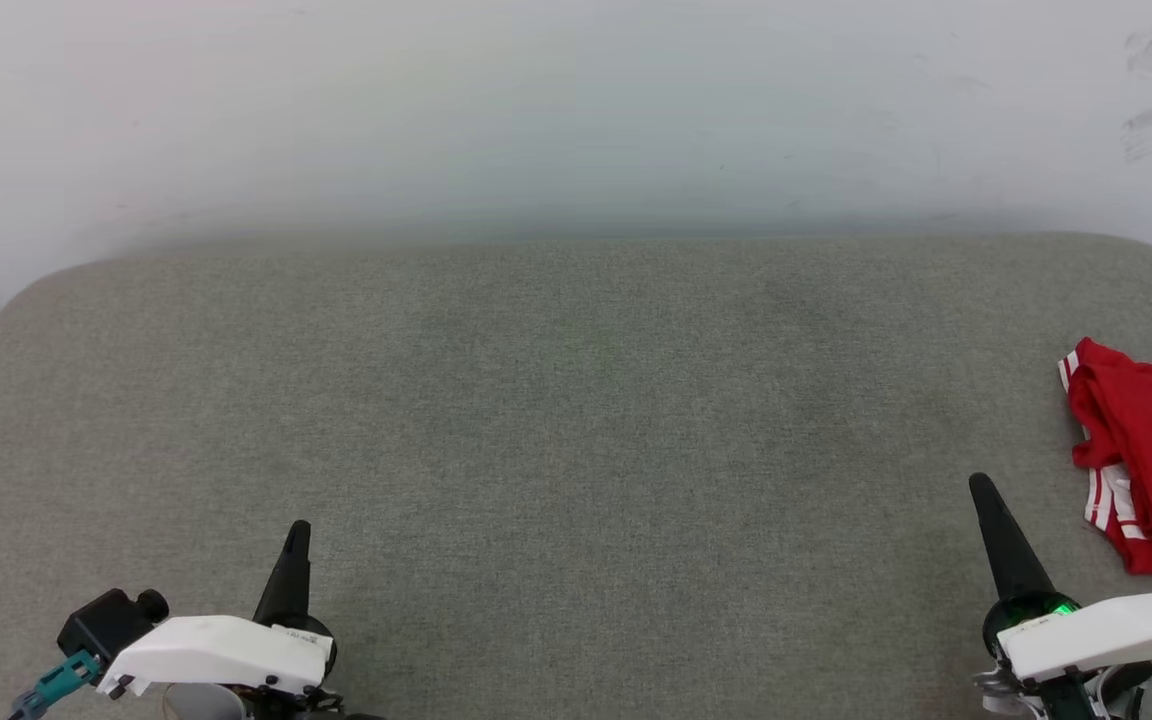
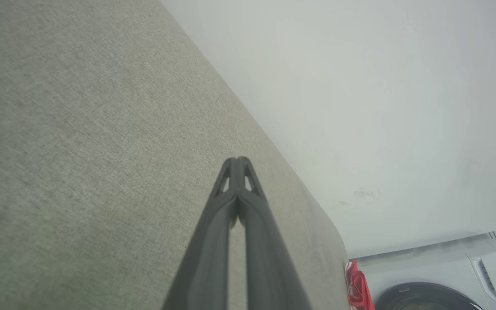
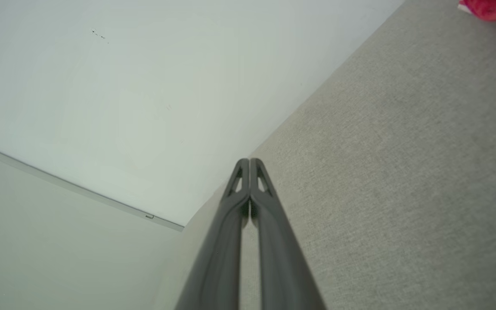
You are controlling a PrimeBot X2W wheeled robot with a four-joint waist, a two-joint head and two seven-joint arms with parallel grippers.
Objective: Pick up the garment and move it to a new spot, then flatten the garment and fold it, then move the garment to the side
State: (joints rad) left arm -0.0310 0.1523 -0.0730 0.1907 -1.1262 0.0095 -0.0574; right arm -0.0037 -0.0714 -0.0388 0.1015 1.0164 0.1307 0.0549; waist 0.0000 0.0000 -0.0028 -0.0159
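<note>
The shirt (image 1: 1146, 440) is bunched at three o'clock on the worktop (image 1: 576, 450), perhaps overhanging. Jaws are closed and empty on the left gripper (image 1: 298, 532) and right gripper (image 1: 979, 487); the right's should be opened over a thick fold.

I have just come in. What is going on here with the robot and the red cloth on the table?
Nothing is being handled at this moment. The red garment, with white striped trim, lies crumpled near the right edge of the grey fabric-covered table. The left gripper and the right gripper are both shut and empty, low over the near side. The right gripper is nearer the garment but apart from it.
</note>
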